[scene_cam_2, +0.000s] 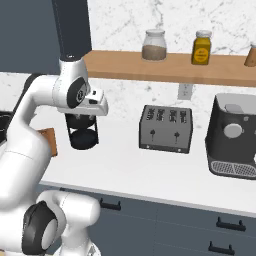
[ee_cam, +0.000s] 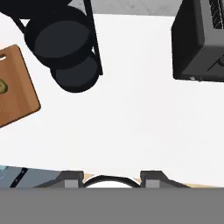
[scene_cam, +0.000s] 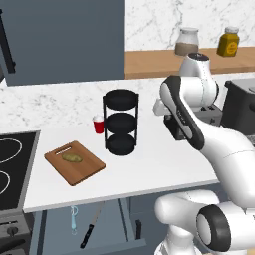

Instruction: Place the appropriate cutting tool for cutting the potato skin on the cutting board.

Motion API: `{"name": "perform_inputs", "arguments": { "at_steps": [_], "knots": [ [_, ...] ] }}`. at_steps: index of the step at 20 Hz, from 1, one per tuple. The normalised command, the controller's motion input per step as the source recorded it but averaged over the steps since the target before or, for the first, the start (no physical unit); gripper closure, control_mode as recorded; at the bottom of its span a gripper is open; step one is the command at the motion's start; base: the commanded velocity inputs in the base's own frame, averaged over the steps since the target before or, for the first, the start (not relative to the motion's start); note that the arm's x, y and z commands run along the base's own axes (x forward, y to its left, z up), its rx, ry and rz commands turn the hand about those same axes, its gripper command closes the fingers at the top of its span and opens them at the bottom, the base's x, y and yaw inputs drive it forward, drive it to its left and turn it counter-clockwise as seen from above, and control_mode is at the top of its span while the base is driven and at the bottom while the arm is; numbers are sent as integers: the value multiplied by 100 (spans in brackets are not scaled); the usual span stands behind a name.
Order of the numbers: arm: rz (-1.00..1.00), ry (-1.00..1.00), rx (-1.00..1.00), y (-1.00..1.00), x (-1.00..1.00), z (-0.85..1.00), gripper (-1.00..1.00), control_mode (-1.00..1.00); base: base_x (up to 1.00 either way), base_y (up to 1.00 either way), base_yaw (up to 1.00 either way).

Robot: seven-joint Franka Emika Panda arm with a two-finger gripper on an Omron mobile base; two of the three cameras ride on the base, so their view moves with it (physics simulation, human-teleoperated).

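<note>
The brown wooden cutting board (scene_cam: 82, 167) lies on the white counter left of centre, and the small yellowish potato (scene_cam: 72, 158) rests on it. Board (ee_cam: 15, 89) and potato (ee_cam: 2, 86) also sit at the hand view's left edge. The pale-blue peeler (scene_cam: 74, 217) lies in the open drawer (scene_cam: 107, 234) below the counter's front edge, beside the long black-handled knife (scene_cam: 90, 227). My gripper (ee_cam: 112, 178) hovers over bare counter right of the rack, well away from the peeler. It is open, with nothing between its fingertips (ee_cam: 73, 176).
A black three-tier rack (scene_cam: 120, 122) stands just right of the board, with a red cup (scene_cam: 98, 124) beside it. A dark toaster (scene_cam_2: 166, 128) and a coffee machine (scene_cam_2: 234, 137) stand to the right. The stove (scene_cam: 10, 169) borders the counter on the left.
</note>
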Motion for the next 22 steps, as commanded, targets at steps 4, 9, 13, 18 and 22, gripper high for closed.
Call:
{"name": "perform_inputs", "arguments": {
  "at_steps": [4,9,13,18,22],
  "knots": [
    [0,0,2,0,-32,-1,-100,-100,0,0,0],
    [-2,-1,15,78,-89,-30,-100,-100,0,0,0],
    [-10,2,11,100,-55,-39,-100,-100,0,0,0],
    [-11,9,14,100,-32,-35,-100,-100,0,0,0],
    [-5,11,12,93,-33,-47,-100,-100,0,0,0]
  ]
}}
